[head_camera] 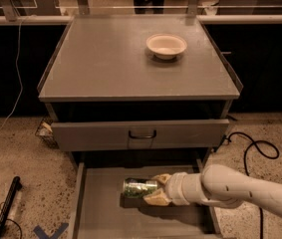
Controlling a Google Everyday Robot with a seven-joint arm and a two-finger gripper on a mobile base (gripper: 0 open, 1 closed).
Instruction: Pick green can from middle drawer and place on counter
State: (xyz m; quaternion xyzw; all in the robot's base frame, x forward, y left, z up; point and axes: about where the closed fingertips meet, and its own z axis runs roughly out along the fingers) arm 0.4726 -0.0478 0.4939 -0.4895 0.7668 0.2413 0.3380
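Observation:
The green can (138, 188) lies on its side in the open middle drawer (100, 213), low in the camera view. My gripper (156, 189) comes in from the right on a white arm. Its tan fingers (156, 198) sit above and below the can's right end, closed on it. The can looks slightly raised off the drawer floor. The counter (105, 59) is the flat grey cabinet top above.
A white bowl (166, 45) stands on the counter at the back right. A shut drawer front with a dark handle (141, 133) overhangs the open drawer. A black cable (260, 148) lies on the floor at right and a black rod (6, 203) at left.

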